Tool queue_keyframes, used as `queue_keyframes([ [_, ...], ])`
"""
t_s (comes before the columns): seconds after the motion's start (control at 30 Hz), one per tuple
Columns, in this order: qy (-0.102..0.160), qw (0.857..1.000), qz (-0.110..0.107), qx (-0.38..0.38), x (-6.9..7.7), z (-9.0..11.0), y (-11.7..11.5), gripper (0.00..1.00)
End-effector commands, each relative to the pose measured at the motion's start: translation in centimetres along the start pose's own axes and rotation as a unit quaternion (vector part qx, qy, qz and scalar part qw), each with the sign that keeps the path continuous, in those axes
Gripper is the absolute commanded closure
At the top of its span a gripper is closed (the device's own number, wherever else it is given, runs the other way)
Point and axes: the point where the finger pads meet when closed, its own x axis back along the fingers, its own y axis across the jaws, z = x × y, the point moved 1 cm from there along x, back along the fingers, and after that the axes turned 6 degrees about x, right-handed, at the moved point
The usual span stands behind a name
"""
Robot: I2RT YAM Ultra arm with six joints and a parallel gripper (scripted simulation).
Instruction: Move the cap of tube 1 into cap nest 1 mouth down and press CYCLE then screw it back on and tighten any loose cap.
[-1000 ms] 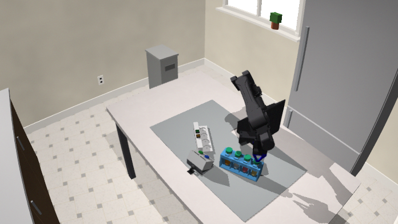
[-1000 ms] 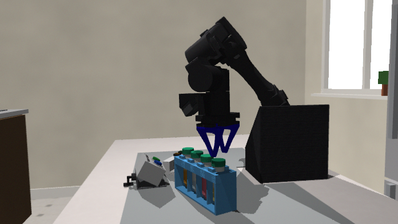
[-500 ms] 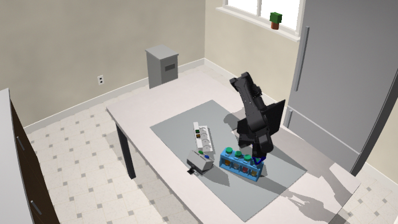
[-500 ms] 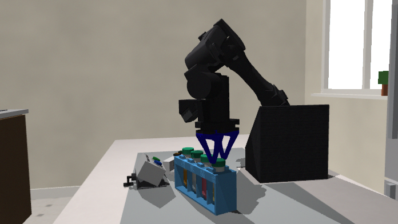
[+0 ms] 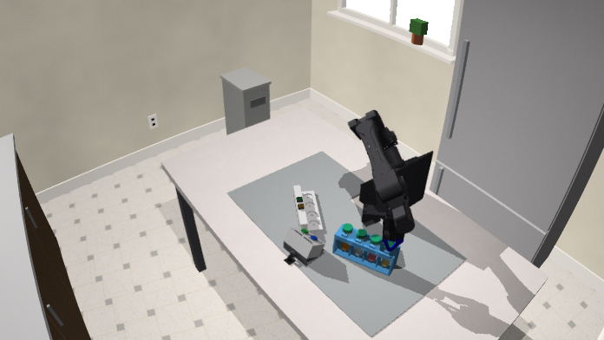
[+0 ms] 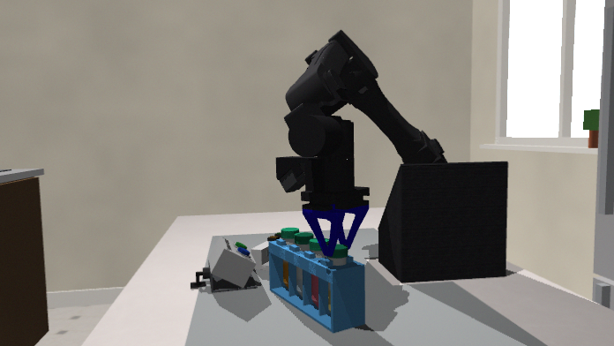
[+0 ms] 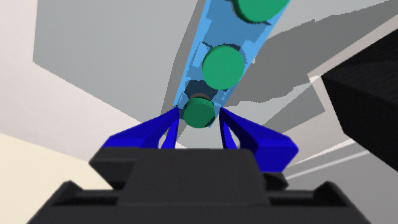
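The blue decapping station (image 5: 365, 249) stands on the grey mat with four tubes, each with a green screw cap. My gripper (image 5: 391, 246) points straight down at the station's end nearest the arm's left. In the wrist view its blue fingers stand open on either side of the cap of tube 1 (image 7: 199, 112), level with it, with small gaps at each side. The same cap shows between the fingertips in the exterior view (image 6: 340, 251). The other caps (image 7: 223, 66) sit on their tubes. The white cap tray (image 5: 309, 208) lies behind, its nests empty.
The grey key console (image 5: 304, 245) stands left of the station, with the blue key (image 5: 313, 238) and the green key (image 5: 305, 231) on top. The arm's black base box (image 6: 443, 221) stands close behind the station.
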Motion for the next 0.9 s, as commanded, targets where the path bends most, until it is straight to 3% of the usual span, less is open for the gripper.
queue_keyframes([
  [0.0,-0.004,1.000,-0.006,0.000,0.35,-0.13,0.19,0.51],
  [0.17,-0.004,1.000,-0.006,0.000,0.10,-0.14,0.20,0.51],
  [0.2,-0.004,1.000,-0.006,0.000,0.10,-0.14,0.19,1.00],
  [0.67,-0.004,1.000,-0.006,0.000,0.10,-0.15,0.19,1.00],
  [0.87,-0.005,0.989,-0.005,0.149,0.12,-0.14,0.20,1.00],
])
